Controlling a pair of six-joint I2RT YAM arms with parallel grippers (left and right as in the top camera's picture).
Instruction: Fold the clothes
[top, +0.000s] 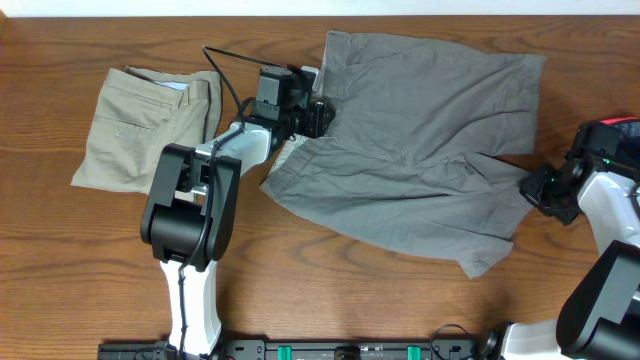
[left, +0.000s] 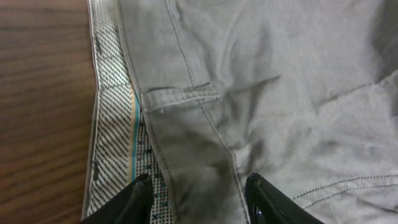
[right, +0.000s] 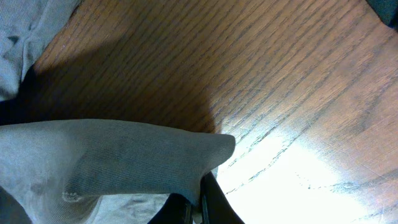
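Observation:
The grey shorts (top: 420, 140) lie spread and wrinkled across the middle and right of the table, pale patterned waistband lining (left: 115, 134) turned out at their left edge. My left gripper (top: 318, 115) sits over the waistband, fingers open (left: 199, 199) astride the grey seam next to a belt loop (left: 180, 96). My right gripper (top: 535, 188) is at the shorts' right leg edge, shut (right: 198, 205) on a fold of grey cloth (right: 112, 162) lifted off the wood.
A folded pair of beige shorts (top: 150, 125) lies at the left of the table. Bare wooden tabletop (right: 280, 93) lies beyond the held fold. A black cable (top: 228, 80) loops over the left arm.

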